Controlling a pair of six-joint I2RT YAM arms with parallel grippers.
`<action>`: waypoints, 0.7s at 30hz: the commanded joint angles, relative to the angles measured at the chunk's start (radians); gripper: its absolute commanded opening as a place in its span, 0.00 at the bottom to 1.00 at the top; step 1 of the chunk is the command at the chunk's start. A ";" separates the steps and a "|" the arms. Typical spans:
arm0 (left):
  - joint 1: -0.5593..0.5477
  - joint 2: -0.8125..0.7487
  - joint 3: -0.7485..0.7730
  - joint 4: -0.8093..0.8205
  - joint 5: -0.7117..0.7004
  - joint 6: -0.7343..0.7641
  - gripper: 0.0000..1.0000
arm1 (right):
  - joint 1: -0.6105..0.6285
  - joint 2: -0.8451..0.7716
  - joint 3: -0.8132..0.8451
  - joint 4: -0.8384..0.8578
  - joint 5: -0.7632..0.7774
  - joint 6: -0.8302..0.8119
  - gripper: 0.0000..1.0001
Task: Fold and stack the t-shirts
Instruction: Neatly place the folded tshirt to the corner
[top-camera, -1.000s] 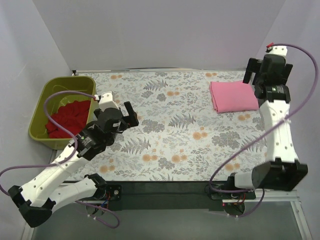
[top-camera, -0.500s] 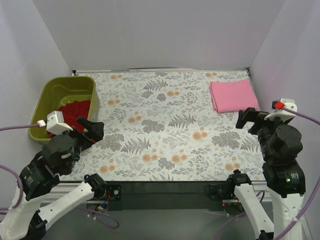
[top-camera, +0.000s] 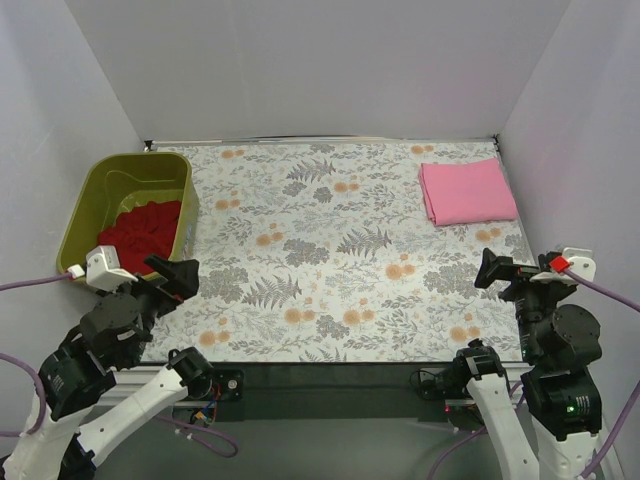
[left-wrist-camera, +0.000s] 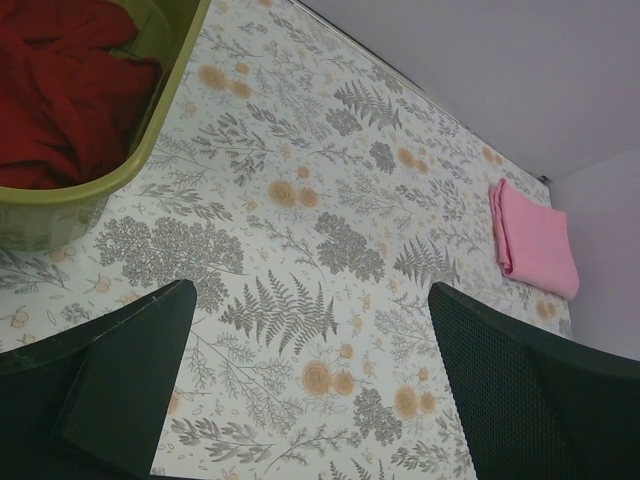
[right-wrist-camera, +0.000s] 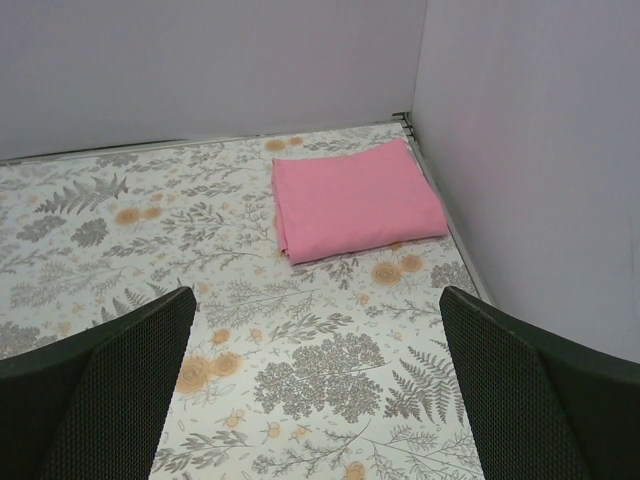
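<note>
Both my pincers are empty, jaws wide apart. My left gripper (top-camera: 176, 277) hangs at lower left of the top view, just beside the tub's near corner. My right gripper (top-camera: 497, 270) hangs at lower right.

Pink t-shirt (top-camera: 467, 191): folded flat, a neat rectangle at upper right of the table (top-camera: 330, 250).

Red t-shirt (top-camera: 142, 228): a crumpled heap inside the olive tub (top-camera: 92, 195), upper left.

Step, as I judge it: pink is done, red is not yet fetched.

Next move, likely my left side: reach into the tub, pinch the red cloth, lift it over the wall, spread it flat. Then fold it and stack it on the pink.
</note>
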 joint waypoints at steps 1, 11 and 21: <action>0.006 0.016 -0.016 0.022 -0.034 -0.010 0.95 | 0.006 -0.002 -0.021 0.065 0.001 -0.005 0.98; 0.006 0.018 -0.053 0.067 -0.044 -0.010 0.96 | 0.006 -0.003 -0.045 0.079 -0.015 -0.003 0.98; 0.006 0.029 -0.082 0.116 -0.027 0.006 0.96 | 0.007 0.004 -0.062 0.092 -0.021 0.004 0.98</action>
